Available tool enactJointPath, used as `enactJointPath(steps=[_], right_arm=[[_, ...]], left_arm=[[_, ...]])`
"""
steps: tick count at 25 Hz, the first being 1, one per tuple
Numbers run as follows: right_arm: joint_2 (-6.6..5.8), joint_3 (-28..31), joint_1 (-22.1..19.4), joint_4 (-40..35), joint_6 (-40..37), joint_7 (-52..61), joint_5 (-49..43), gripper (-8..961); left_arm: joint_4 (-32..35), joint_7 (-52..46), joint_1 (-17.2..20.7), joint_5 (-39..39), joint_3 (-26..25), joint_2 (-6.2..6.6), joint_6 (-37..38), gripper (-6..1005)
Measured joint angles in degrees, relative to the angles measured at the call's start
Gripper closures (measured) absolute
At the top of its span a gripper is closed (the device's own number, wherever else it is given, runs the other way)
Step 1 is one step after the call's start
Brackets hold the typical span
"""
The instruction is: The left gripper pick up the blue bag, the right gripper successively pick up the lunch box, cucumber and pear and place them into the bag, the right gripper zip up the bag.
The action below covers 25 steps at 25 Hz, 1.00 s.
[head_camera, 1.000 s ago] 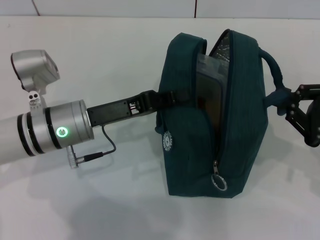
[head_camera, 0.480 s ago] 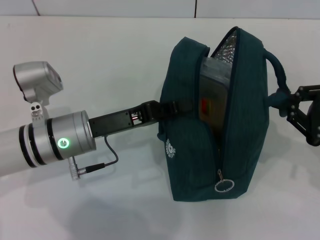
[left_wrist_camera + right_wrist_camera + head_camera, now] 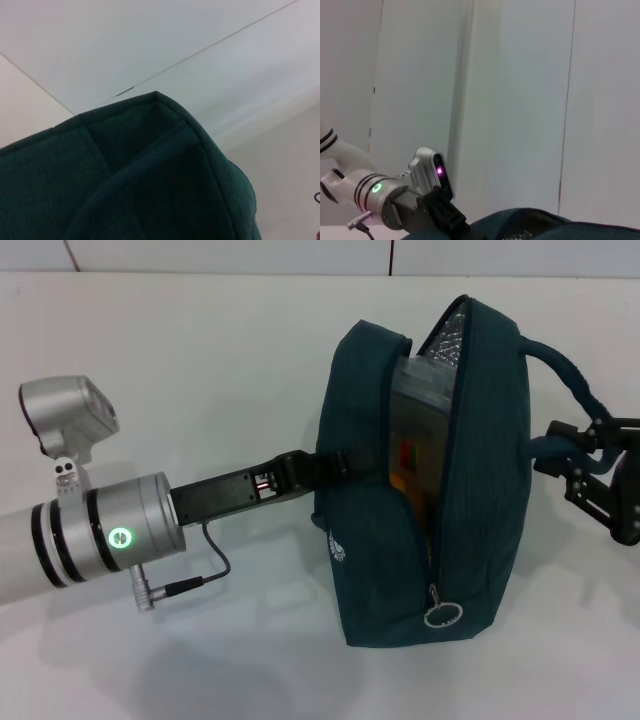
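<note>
Blue bag (image 3: 480,490) hangs above the white table (image 3: 200,360), held between left gripper (image 3: 318,466) and right gripper (image 3: 568,448).

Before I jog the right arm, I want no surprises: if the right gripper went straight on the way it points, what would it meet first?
The right gripper points toward the robot's left, so it would likely meet the blue bag, whose handle it already touches.
</note>
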Motion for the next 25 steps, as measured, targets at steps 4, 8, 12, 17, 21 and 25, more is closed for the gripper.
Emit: enactJointPath(steps=[4, 8, 12, 17, 21, 25], right_arm=[[0.11, 0.4, -1.1, -0.1, -1.5, -1.1, 0.1, 680], [0.69, 3.1, -2.3, -0.5, -3.9, -1.5, 0.2, 567], [1.53, 7.2, -3.4, -0.2, -8.3, -3.1, 0.1, 489], [1.74, 7.5, -3.9, 0.5, -13.5, -3.4, -0.5, 392], [2.43, 7.0, -3.7, 0.7, -15.5, -3.5, -4.0, 393], [3.28, 1.0, -2.9, 4.4, -16.6, -8.1, -7.2, 394]], left_arm=[[0.0, 0.0, 0.3, -0.1, 0.0, 0.05, -0.1, 953], [0.0, 0.0, 0.7, -0.1, 0.0, 0.14, -0.1, 953], [0.0, 0.0, 0.7, -0.2, 0.0, 0.17, -0.1, 952], [0.0, 0.0, 0.7, -0.2, 0.0, 0.17, -0.1, 952], [0.0, 0.0, 0.7, -0.2, 0.0, 0.17, -0.1, 952], [0.0, 0.0, 0.7, -0.2, 0.0, 0.17, -0.2, 952]])
